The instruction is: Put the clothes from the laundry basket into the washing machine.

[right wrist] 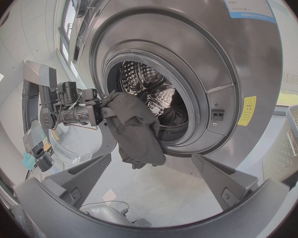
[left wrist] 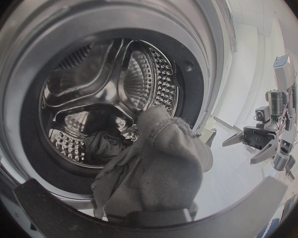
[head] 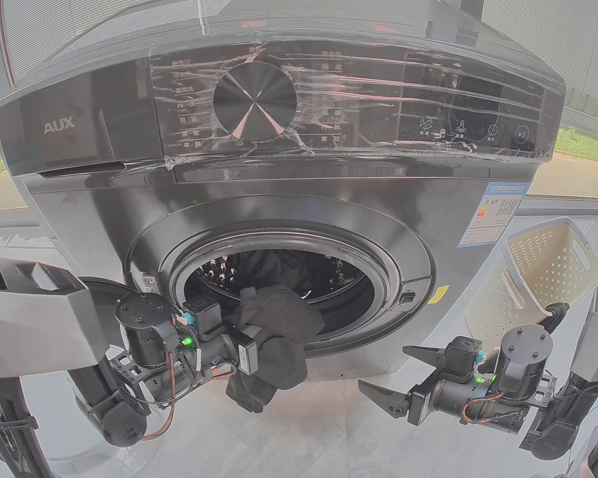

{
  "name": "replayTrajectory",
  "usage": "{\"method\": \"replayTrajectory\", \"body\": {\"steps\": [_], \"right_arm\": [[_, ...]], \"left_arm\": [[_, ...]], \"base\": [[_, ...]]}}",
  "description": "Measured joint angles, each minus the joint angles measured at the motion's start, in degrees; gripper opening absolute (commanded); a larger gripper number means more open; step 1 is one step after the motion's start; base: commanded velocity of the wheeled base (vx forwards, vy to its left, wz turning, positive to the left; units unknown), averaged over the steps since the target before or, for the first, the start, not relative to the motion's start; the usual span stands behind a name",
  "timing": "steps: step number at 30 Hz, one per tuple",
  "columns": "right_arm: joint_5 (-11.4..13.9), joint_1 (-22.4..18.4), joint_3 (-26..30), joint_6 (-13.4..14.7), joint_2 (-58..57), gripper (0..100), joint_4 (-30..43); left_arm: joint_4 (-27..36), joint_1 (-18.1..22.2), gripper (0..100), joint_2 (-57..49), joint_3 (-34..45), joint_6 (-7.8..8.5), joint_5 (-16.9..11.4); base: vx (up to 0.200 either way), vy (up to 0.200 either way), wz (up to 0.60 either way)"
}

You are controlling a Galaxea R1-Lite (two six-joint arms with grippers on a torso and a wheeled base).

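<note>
My left fingers (head: pixel 249 352) are clamping a dark grey garment (head: pixel 279 340), which is hanging crumpled over them, just before the open mouth of the washing machine (head: pixel 352 187). In the drum beyond them another dark cloth (head: pixel 279 267) is lying. My right fingers (head: pixel 379 391) are standing apart, holding nothing. The cream laundry basket (head: pixel 545 267) is leaning tilted just beyond them. Above them a blue-and-white label (head: pixel 498 212) and a small yellow sticker (head: pixel 438 294) are sitting on the machine's front.
</note>
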Motion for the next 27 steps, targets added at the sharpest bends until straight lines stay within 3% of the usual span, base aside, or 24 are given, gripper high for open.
{"method": "replayTrajectory", "body": {"steps": [10, 18, 27], "right_arm": [[-0.13, 1.49, 0.16, -0.05, -0.74, 100, -0.04], [-0.18, 1.97, 0.41, -0.02, -1.07, 100, -0.02], [-0.18, 2.19, 0.57, -0.05, -1.34, 100, 0.00]], "left_arm": [[0.05, -3.46, 0, 6.41, -6.64, -2.22, 1.34], [1.12, -3.02, 0, 13.39, -21.61, -4.30, 5.34], [11.12, -1.21, 0, 20.75, -38.75, -5.03, 7.00]], "base": [[0.000, 0.000, 0.00], [0.000, 0.000, 0.00], [0.000, 0.000, 0.00]]}}
